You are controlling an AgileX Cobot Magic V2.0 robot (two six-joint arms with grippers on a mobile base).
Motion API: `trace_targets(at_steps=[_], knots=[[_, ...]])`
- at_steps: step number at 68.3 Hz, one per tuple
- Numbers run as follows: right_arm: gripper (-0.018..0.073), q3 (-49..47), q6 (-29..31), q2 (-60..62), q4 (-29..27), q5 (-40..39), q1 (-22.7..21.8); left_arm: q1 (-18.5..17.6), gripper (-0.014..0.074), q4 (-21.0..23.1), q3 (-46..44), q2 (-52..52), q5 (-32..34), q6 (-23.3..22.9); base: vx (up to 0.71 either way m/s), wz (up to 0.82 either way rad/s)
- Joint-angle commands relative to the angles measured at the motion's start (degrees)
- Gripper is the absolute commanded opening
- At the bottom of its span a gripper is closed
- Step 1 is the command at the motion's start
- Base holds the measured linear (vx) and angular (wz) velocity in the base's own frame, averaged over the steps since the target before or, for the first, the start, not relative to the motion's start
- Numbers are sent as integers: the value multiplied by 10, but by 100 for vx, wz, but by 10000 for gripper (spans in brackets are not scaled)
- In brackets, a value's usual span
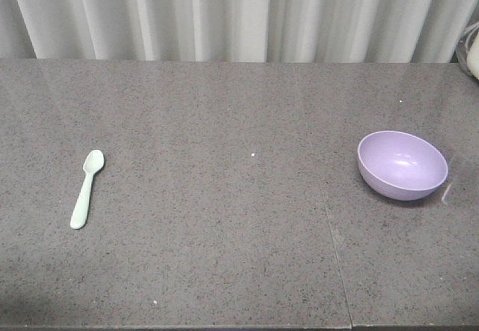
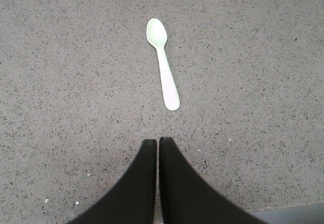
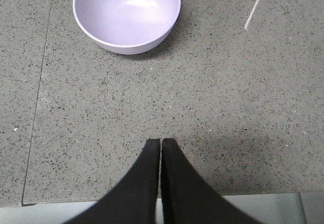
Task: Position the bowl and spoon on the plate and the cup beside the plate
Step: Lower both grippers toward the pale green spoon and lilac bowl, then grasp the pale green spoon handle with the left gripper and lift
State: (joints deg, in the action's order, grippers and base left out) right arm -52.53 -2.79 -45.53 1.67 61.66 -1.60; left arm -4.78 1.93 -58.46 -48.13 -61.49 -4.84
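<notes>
The spoon [image 2: 163, 64] lies at 12 o'clock from the left end effector [image 2: 157, 142], closed and empty, handle toward it; probably hovering above the tabletop [image 2: 253, 82]

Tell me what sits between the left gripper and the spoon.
Nothing. In the left wrist view, only bare speckled grey countertop separates the shut left gripper from the spoon, whose handle end points toward it.

The mint-green spoon [image 2: 163, 64] lies flat on the speckled grey table [image 2: 263, 72], just beyond the closed left gripper [image 2: 157, 142].
</notes>
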Motion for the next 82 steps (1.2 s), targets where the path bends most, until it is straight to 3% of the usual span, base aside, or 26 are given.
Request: trace_targets(at_steps=[1,13,24,35,55,69,82], knots=[[70,-17,4,-1,3,-23,-1,0,38,4,-18,0,26,-7,0,0],[240,-17,4,-1,3,-21,-1,0,183,3,-18,0,25,-1,0,0],[407,-17,4,-1,3,-21,-1,0,397,0,-18,0,25,-1,0,0],[473,-17,4,-1,3,-21,-1,0,540,0,-18,0,25,-1,0,0],[473,-17,4,-1,2,-22,-1,0,556,31,-18,-36,23,-6,0,0],[473,-17,4,-1,2,-23,-1,0,554,48,-24,-123,30,-6,0,0],[473,-17,4,-1,-5,-23,-1,0,554,47,-94,-226,18,-6,0,0]])
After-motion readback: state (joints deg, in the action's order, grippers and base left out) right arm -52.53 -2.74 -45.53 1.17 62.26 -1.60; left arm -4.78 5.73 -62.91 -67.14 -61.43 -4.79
